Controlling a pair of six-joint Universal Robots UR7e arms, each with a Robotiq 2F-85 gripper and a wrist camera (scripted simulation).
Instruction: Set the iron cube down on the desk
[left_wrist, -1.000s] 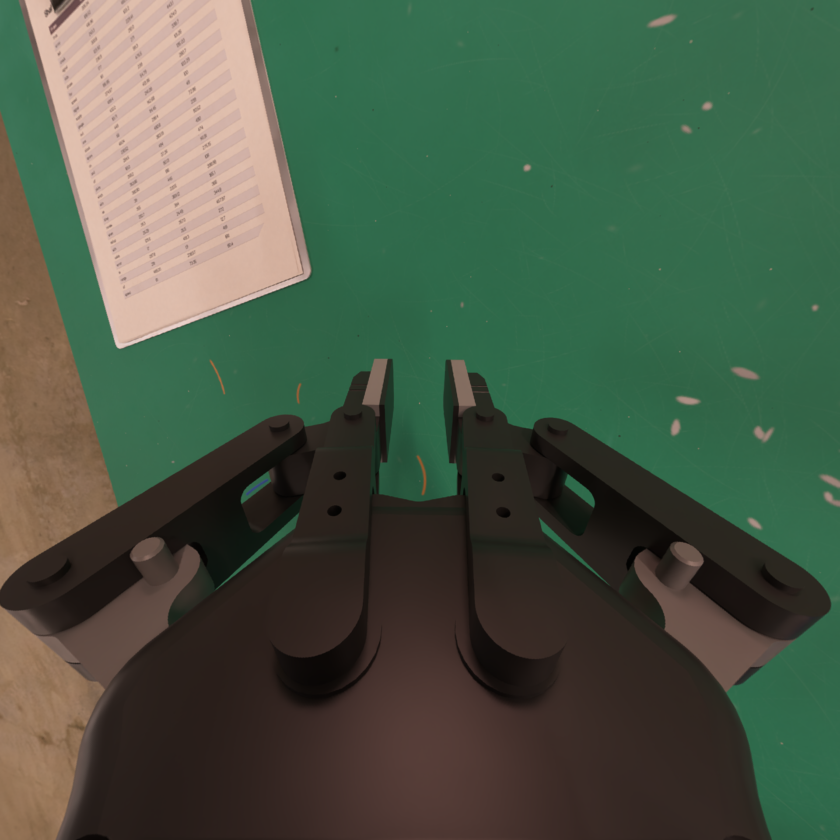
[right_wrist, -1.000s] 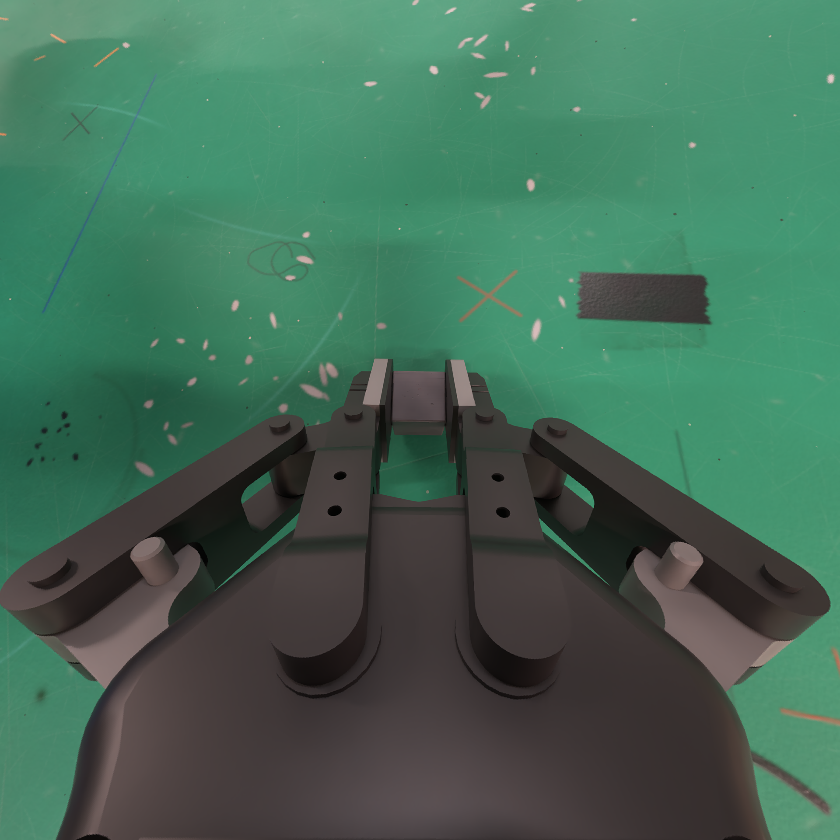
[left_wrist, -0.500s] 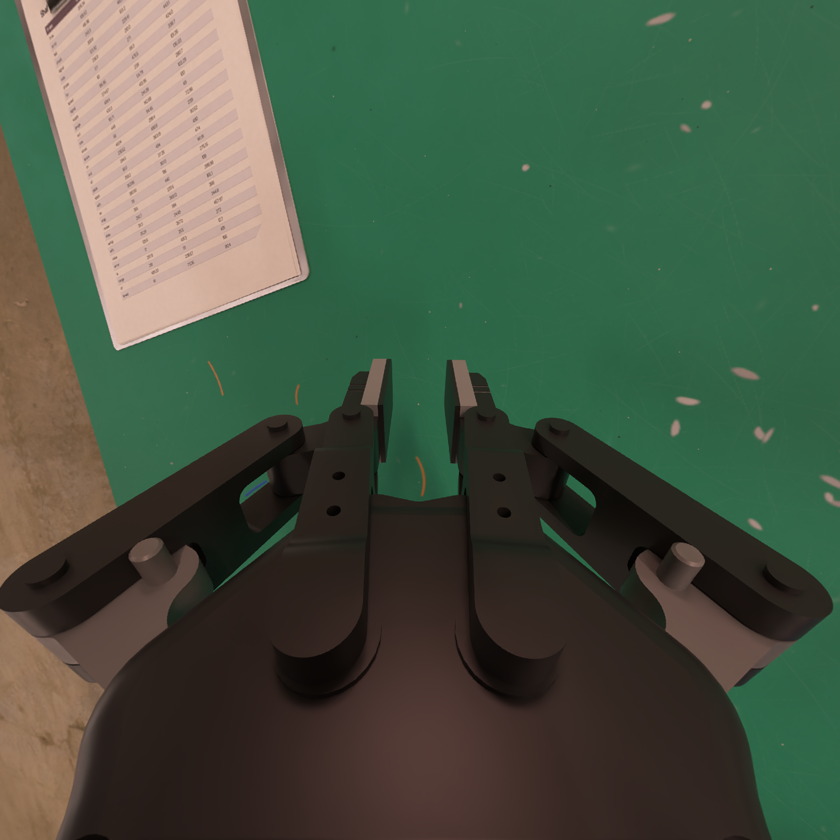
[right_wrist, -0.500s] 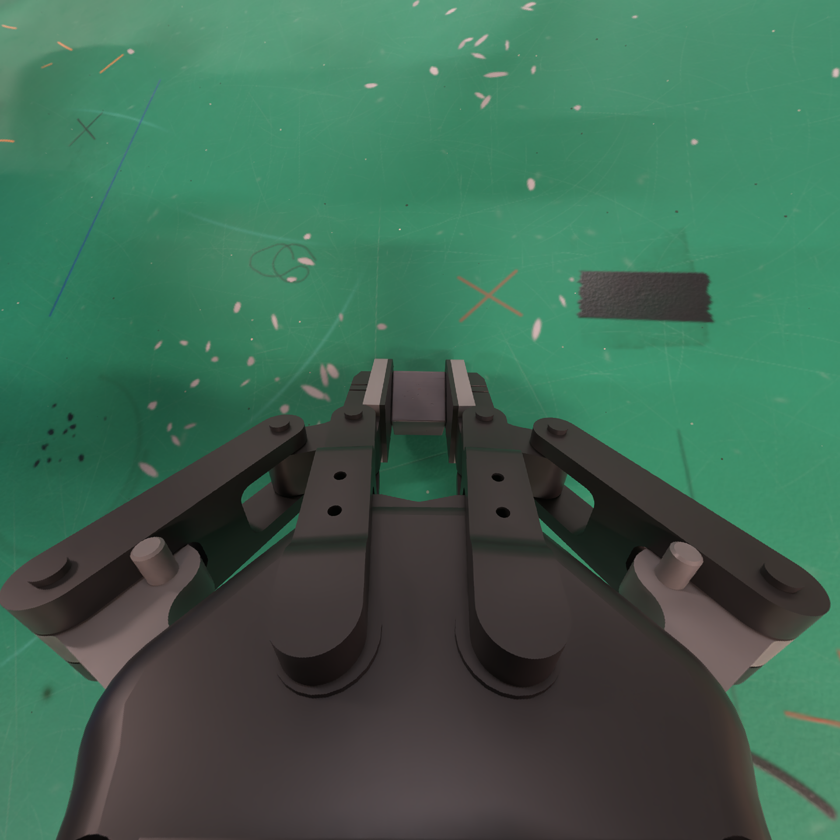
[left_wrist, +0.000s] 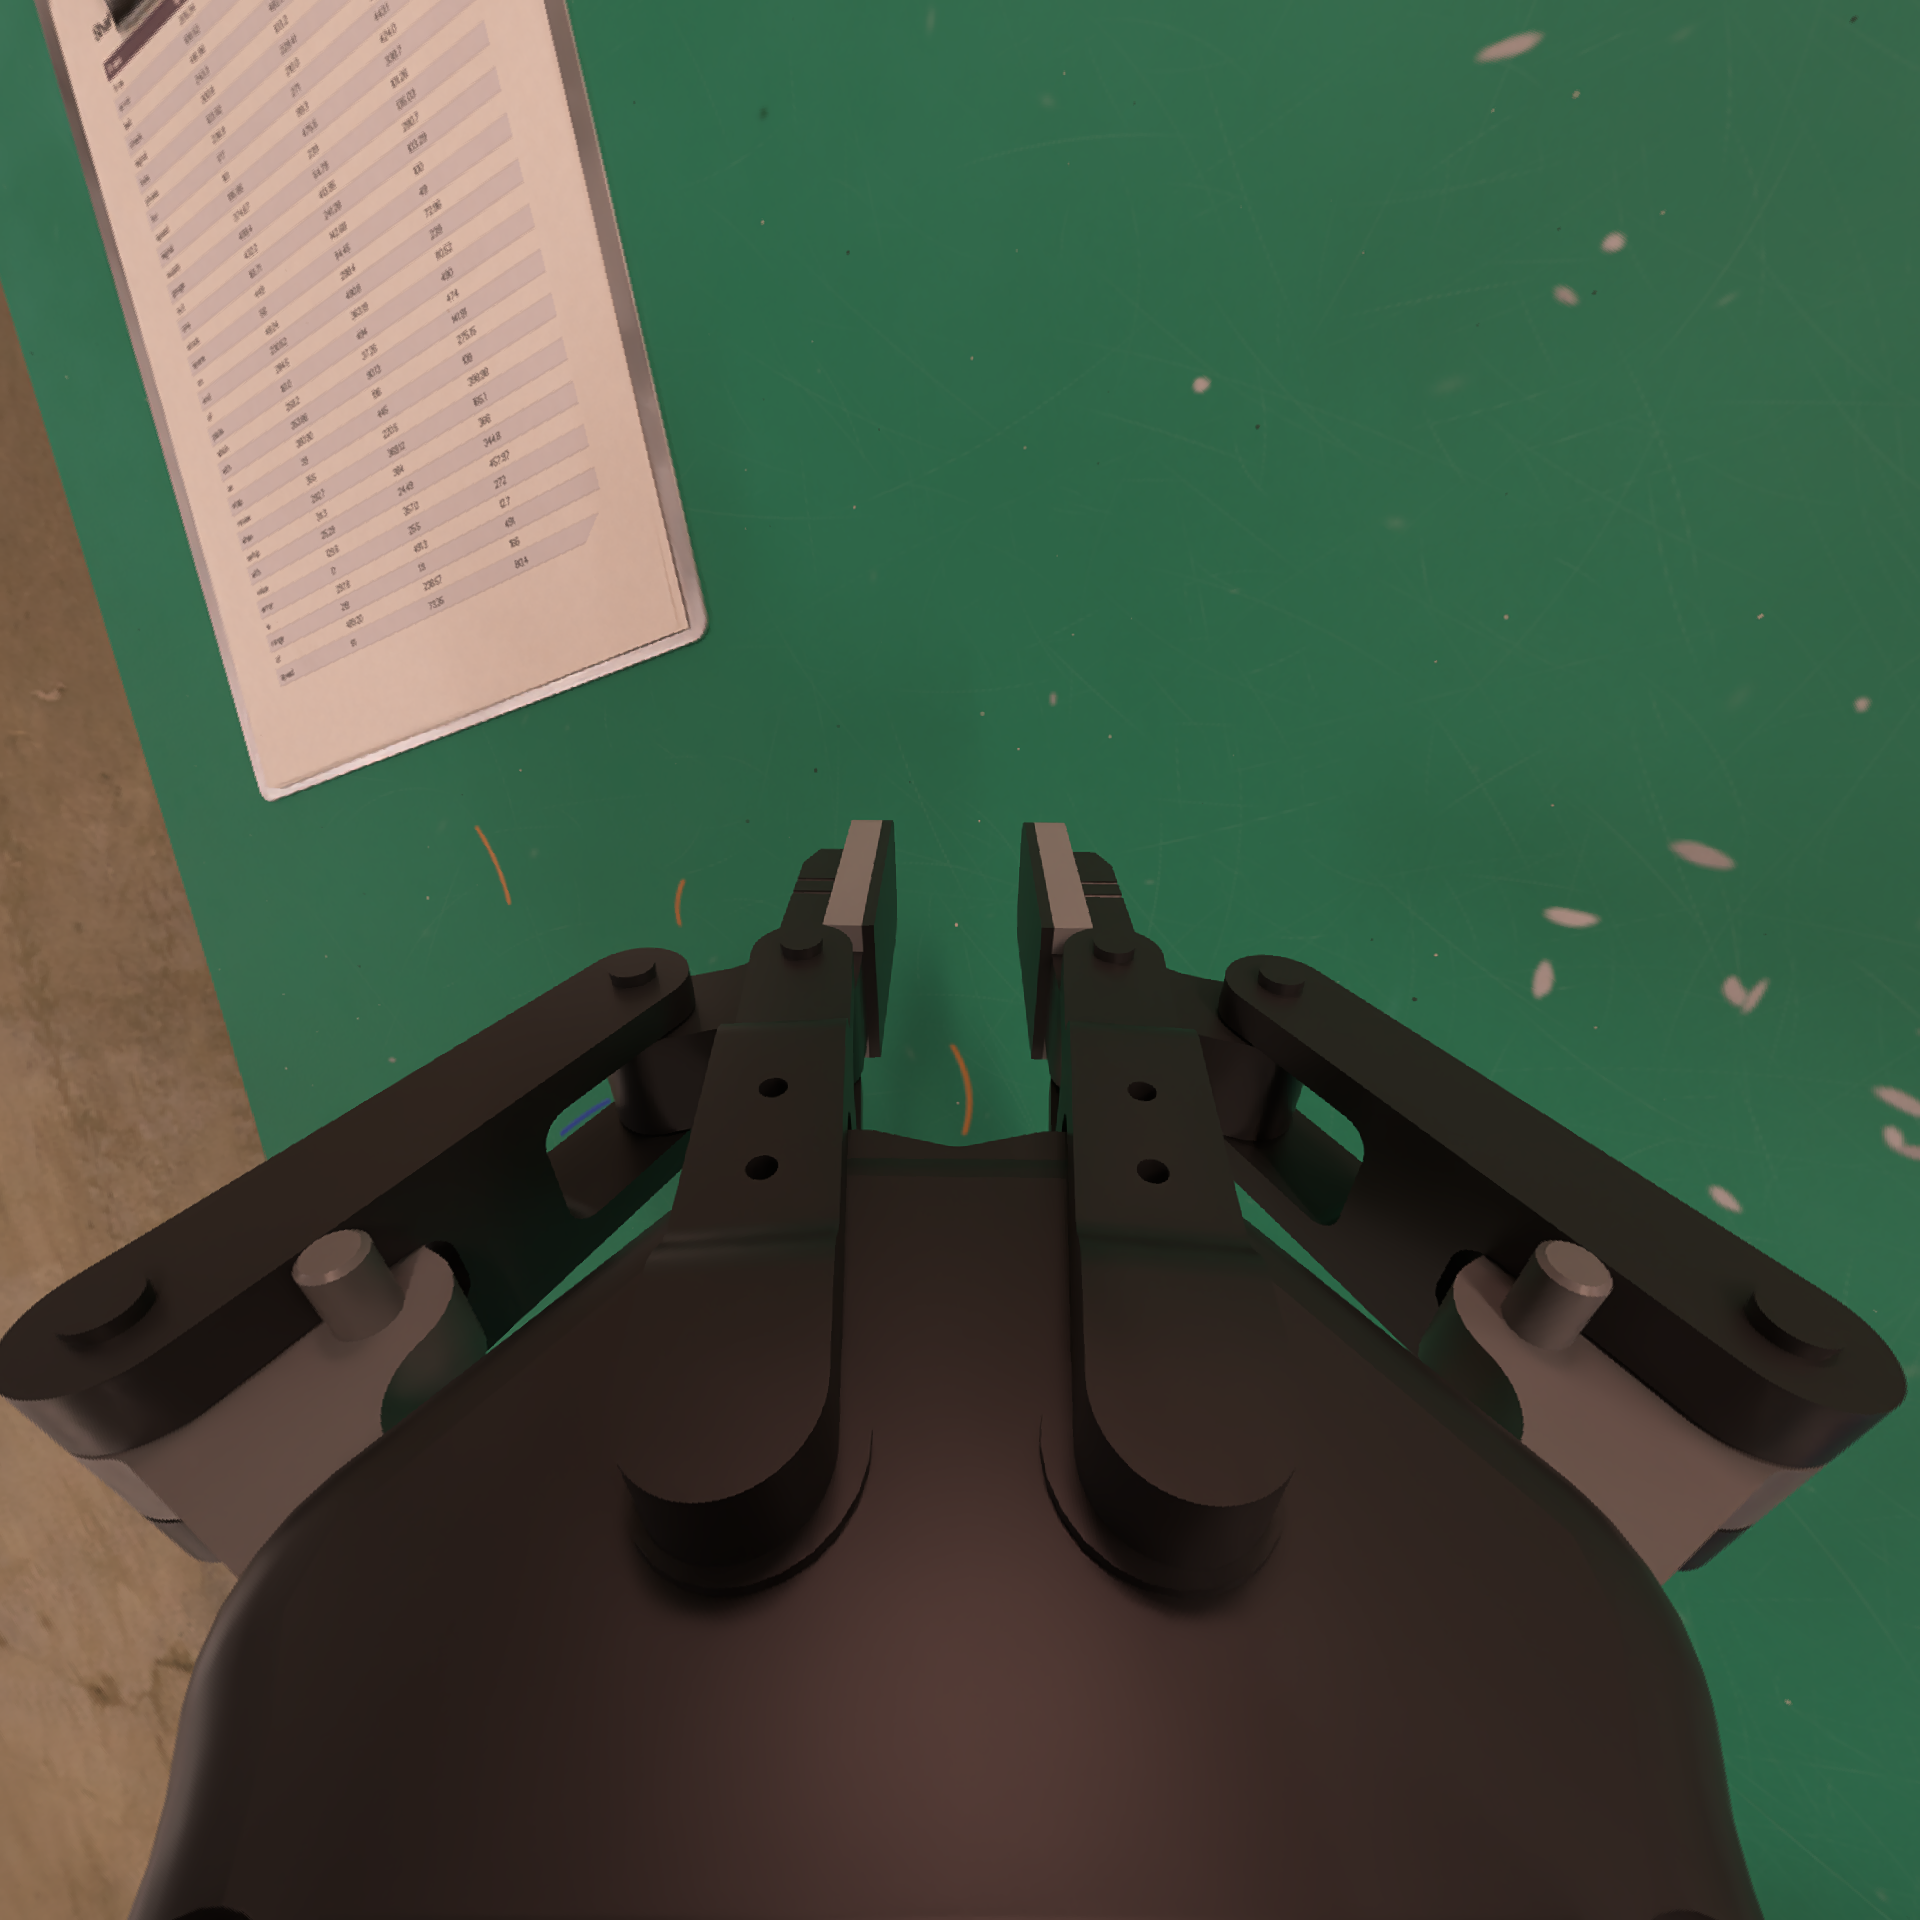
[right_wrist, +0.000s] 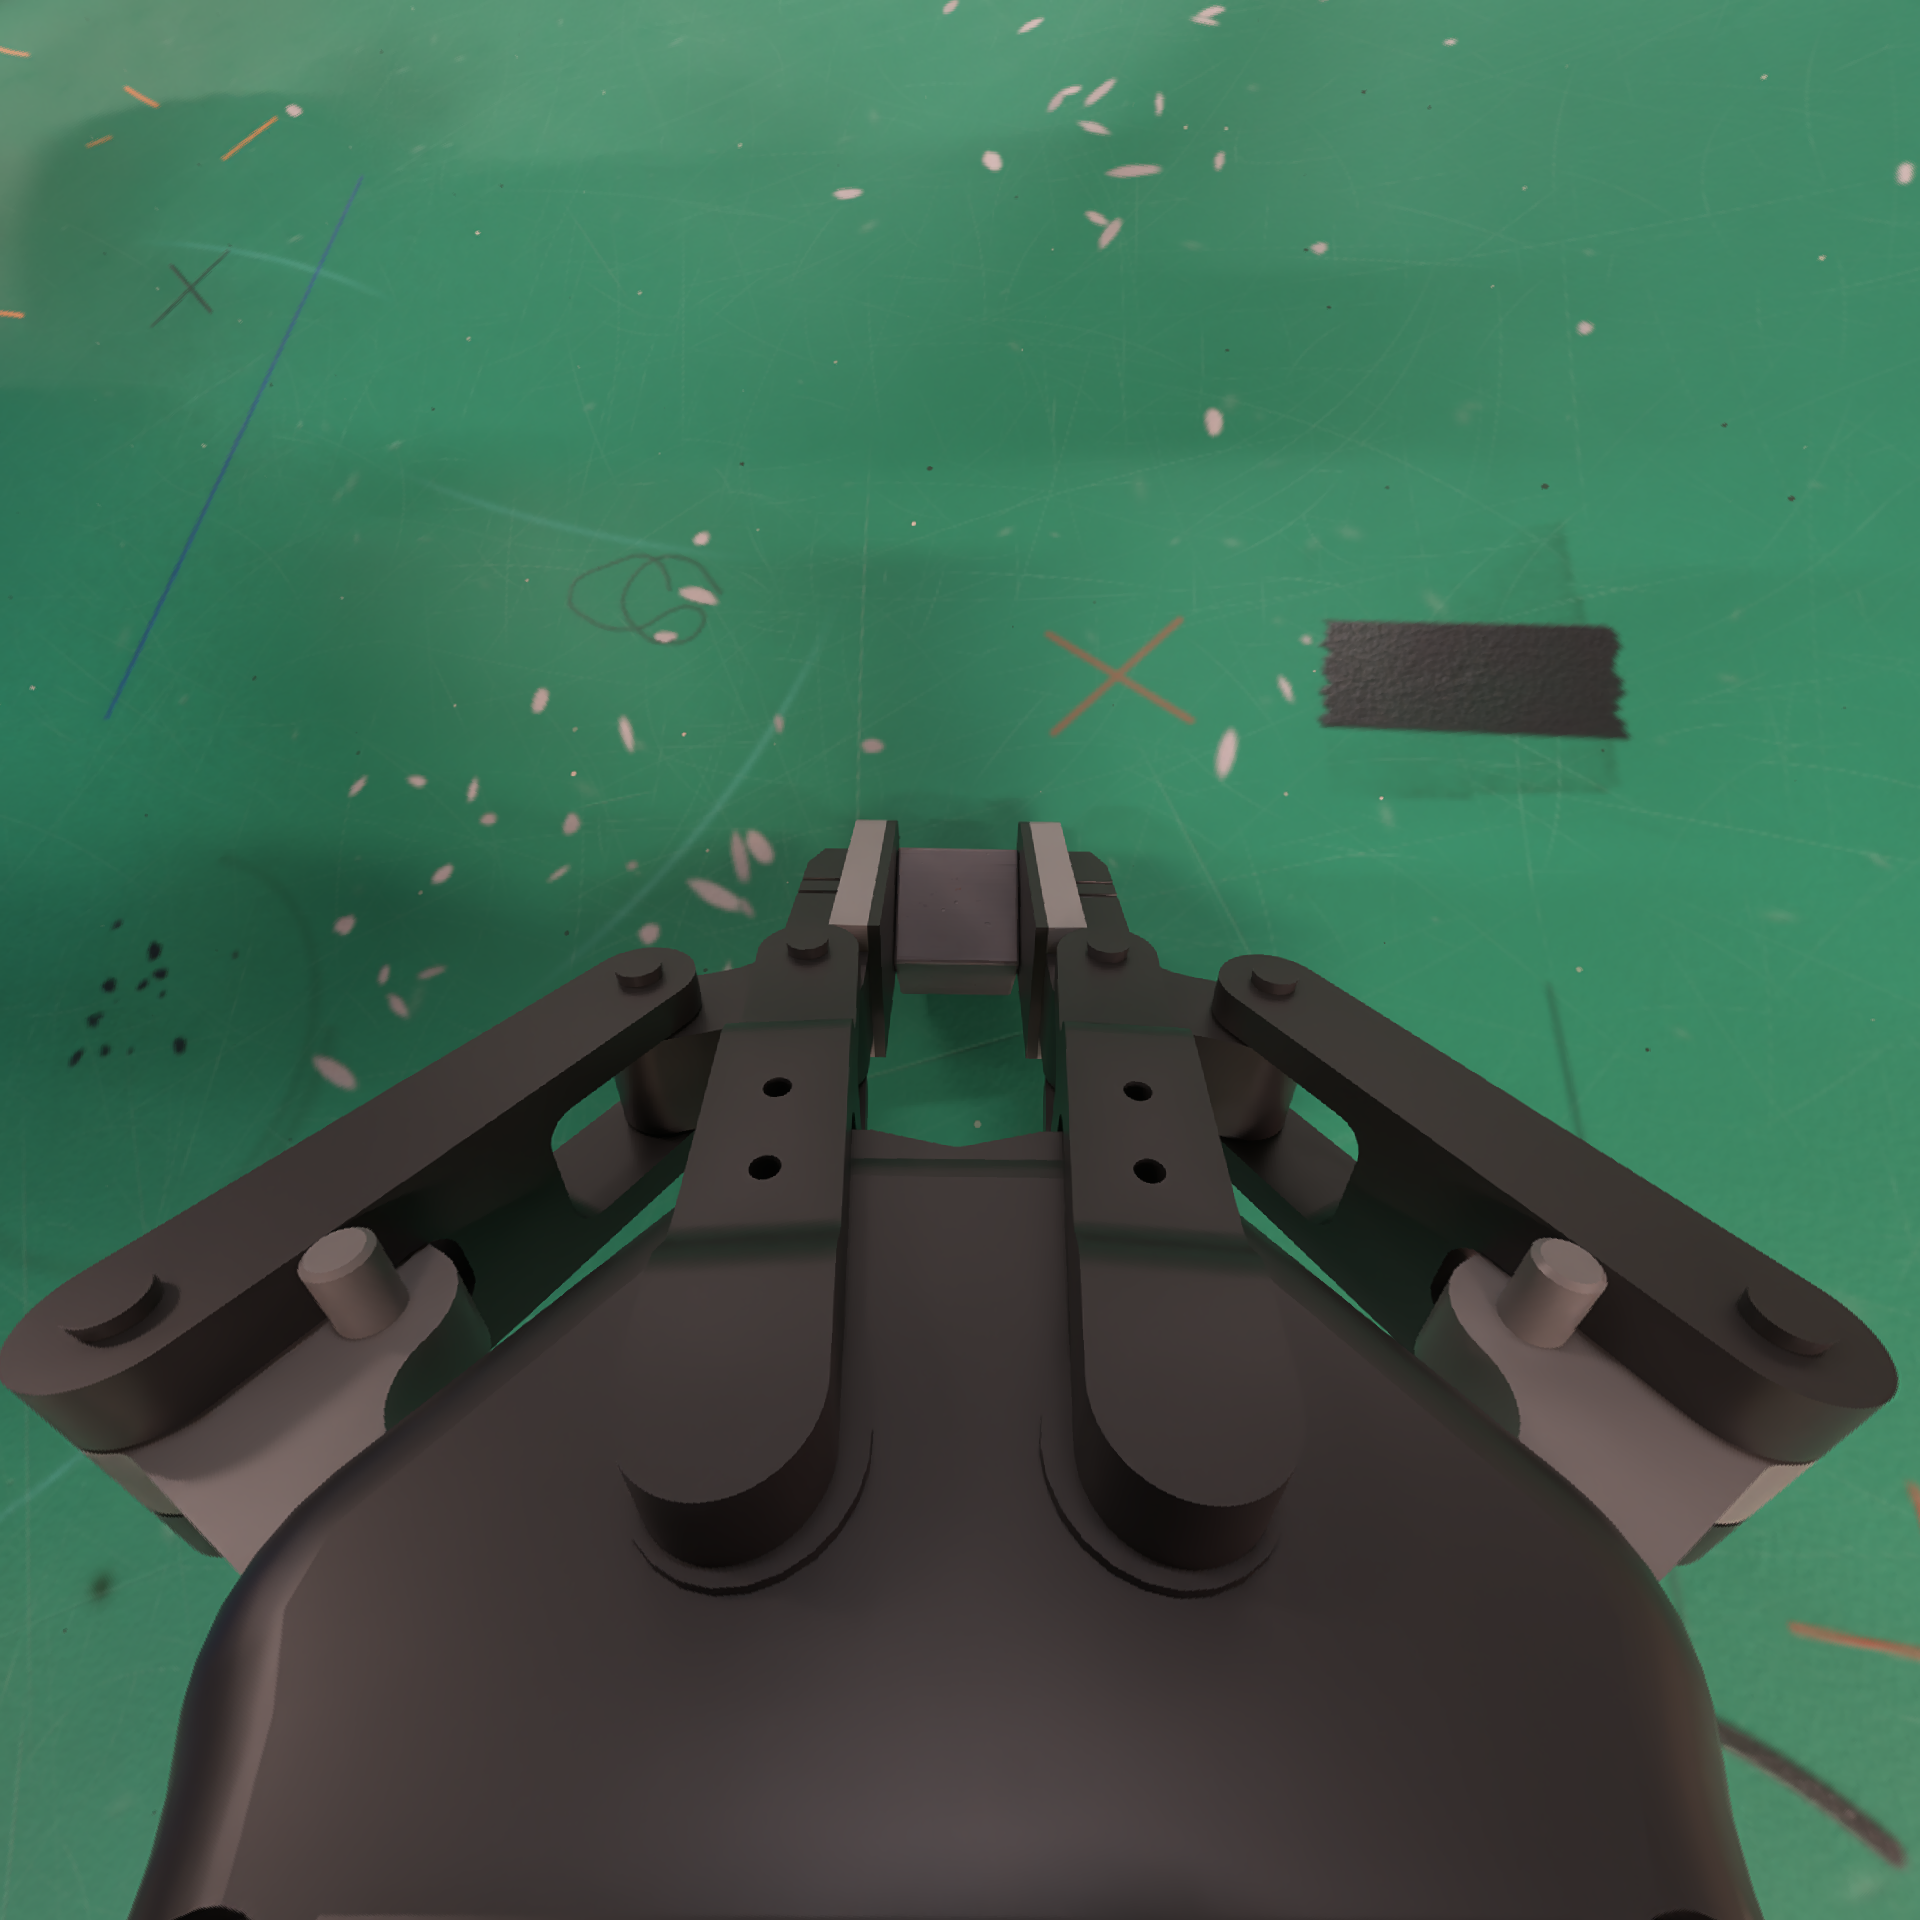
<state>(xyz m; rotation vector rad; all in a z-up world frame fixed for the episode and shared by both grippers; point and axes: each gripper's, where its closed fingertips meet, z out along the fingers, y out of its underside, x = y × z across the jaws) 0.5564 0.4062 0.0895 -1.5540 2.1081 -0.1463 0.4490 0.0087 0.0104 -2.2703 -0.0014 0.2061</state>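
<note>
One small iron cube (right_wrist: 956, 909), prob heavy, hard & slick, sits clamped in right gripper (right_wrist: 957, 883) by flat sides, over green desk (right_wrist: 1039, 416). Left gripper (left_wrist: 957, 883) jaws apart w/ nothing.

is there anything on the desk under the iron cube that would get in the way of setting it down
Nothing visible does. The right end effector holds the iron cube between its fingers over bare green desk. Only flat marks, pale flecks and a strip of black tape, off to the right, lie nearby. The patch directly beneath the cube is hidden.
</note>
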